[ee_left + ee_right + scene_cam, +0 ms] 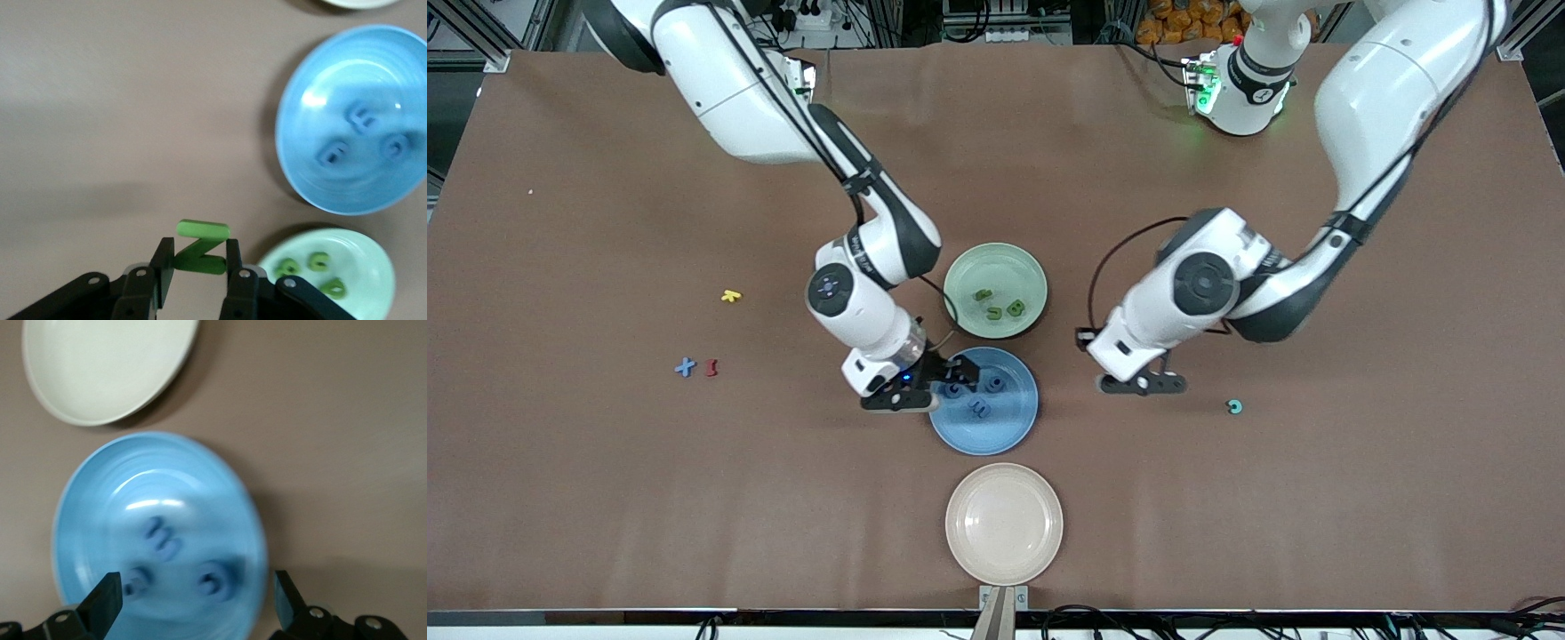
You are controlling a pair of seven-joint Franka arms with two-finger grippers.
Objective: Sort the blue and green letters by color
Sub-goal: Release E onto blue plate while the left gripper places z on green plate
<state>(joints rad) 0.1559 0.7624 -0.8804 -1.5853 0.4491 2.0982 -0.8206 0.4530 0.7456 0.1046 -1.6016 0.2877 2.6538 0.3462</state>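
Note:
My left gripper (pixel 1143 384) is shut on an olive-green N letter (pixel 200 250), held over bare table beside the blue plate (pixel 1014 425), toward the left arm's end. My right gripper (pixel 943 380) is open and empty, low over the blue plate's edge; the right wrist view shows its fingers (pixel 100 600) wide apart over that plate (pixel 100 513). Three blue letters (pixel 979 408) lie in the blue plate. Three green letters (pixel 994 312) lie in the green plate (pixel 960 267). A blue X (pixel 685 366) lies on the table toward the right arm's end.
A cream plate (pixel 1004 498) stands nearer the front camera than the blue plate. A red I (pixel 711 366) lies beside the blue X, and a yellow letter (pixel 731 296) lies farther back. A small teal ring-shaped letter (pixel 1234 407) lies toward the left arm's end.

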